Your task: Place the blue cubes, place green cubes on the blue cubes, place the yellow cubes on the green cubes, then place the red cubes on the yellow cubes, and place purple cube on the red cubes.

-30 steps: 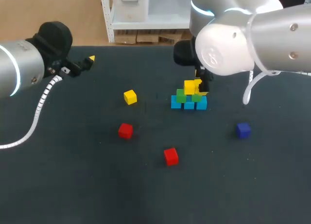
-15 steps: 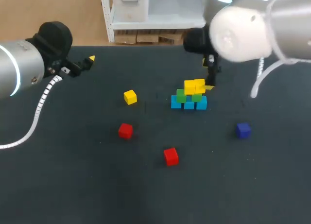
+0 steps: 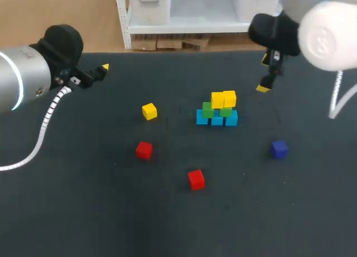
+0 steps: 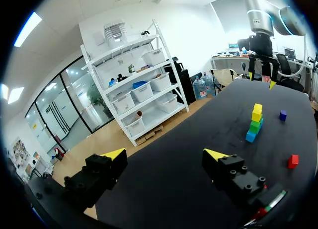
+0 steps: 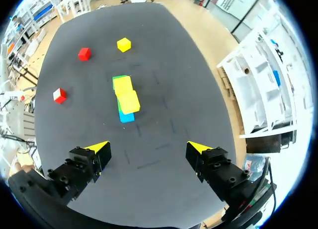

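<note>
Two yellow cubes (image 3: 217,100) top the green cubes (image 3: 207,109). My left tool (image 4: 165,153) and right tool (image 5: 149,147) both hang open, empty.

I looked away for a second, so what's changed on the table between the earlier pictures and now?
The right pincer let go of the second yellow cube on the green cubes and drew away toward the far right, open and empty. The left pincer and the loose cubes stayed put.
</note>
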Robot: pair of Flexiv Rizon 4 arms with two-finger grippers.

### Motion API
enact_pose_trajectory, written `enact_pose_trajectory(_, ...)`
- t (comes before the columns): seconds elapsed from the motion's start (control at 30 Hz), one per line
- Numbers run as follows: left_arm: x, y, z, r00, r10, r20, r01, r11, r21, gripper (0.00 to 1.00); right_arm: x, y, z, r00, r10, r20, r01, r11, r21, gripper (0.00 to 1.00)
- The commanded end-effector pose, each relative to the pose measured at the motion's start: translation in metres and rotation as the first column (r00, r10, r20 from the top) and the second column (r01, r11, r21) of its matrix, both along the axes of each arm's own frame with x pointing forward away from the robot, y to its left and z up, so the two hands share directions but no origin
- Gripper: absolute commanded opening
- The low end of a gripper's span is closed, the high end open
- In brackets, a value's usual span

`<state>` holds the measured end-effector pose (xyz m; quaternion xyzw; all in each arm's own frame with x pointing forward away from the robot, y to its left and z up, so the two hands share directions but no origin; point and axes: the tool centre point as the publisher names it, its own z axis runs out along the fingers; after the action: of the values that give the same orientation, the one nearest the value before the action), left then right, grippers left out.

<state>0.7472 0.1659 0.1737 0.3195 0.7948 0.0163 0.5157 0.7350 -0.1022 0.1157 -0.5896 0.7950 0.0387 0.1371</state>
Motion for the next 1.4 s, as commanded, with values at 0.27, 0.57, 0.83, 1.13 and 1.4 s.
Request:
enact_pose_trajectory(0.27,0.0,-0.001,-0.001,1.0,0.002,0.003,-0.002,1.0,0.001,1.0,-0.014,-0.045,0.017,0.984,-0.113,0.14,0.102,0.992,0.08,1.0)
enact_pose_trajectory(0.57,0.0,-0.001,-0.001,1.0,0.002,0.003,-0.002,1.0,0.001,1.0,-0.015,-0.05,0.014,0.983,-0.118,0.138,0.107,0.991,0.084,1.0)
enact_pose_trajectory(0.83,0.0,-0.001,-0.001,1.0,0.002,0.003,-0.002,1.0,0.001,1.0,-0.016,-0.054,0.017,0.979,-0.135,0.155,0.123,0.989,0.085,1.0)
enact_pose_trajectory(1.13,0.0,-0.001,-0.001,1.0,0.002,0.003,-0.002,1.0,0.001,1.0,-0.017,-0.061,0.019,0.973,-0.164,0.162,0.151,0.985,0.088,1.0)
enact_pose_trajectory(1.4,0.0,-0.001,-0.001,1.0,0.002,0.003,-0.002,1.0,0.001,1.0,-0.016,-0.06,0.019,0.974,-0.169,0.151,0.156,0.983,0.093,1.0)
